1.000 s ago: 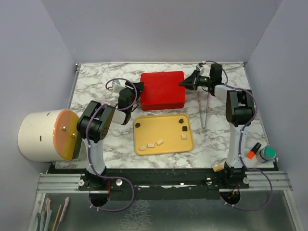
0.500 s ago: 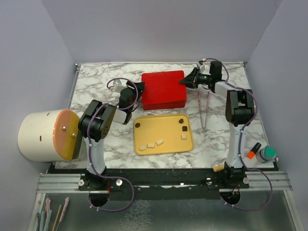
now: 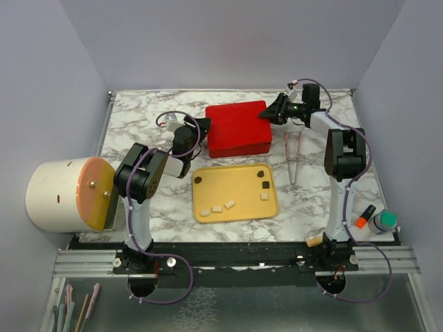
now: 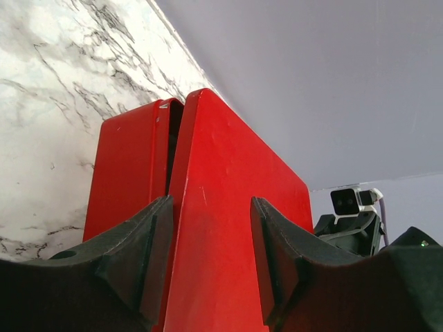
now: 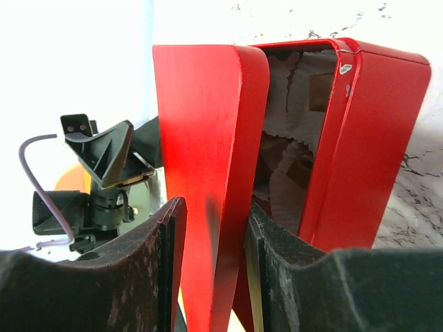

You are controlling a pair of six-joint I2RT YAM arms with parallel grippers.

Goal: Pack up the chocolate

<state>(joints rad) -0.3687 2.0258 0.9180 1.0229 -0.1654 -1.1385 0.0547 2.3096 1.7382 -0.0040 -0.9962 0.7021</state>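
A red box (image 3: 237,128) lies at the back of the table with its lid (image 4: 228,207) ajar from the base (image 4: 124,173). My left gripper (image 3: 201,128) (image 4: 211,204) is half open at the lid's left edge. On the opposite side, my right gripper (image 3: 271,114) (image 5: 216,207) straddles the lid's edge (image 5: 208,124) with its jaws open and a gap on one side. Inside the box I see white crinkled paper (image 5: 284,117) and brown shapes. Dark chocolate pieces (image 3: 198,179) (image 3: 264,185) and several pale pieces (image 3: 217,208) lie on a yellow tray (image 3: 232,185).
Pink tongs (image 3: 291,159) lie right of the box and tray. A white cylinder with an orange lid (image 3: 66,195) sits at the left edge. An orange marker (image 3: 365,216) and a green-capped jar (image 3: 384,221) stand at the front right.
My right gripper's jaws have spread apart and it has drifted slightly toward the back. The red box has shifted a little to the right. My left gripper stays half open.
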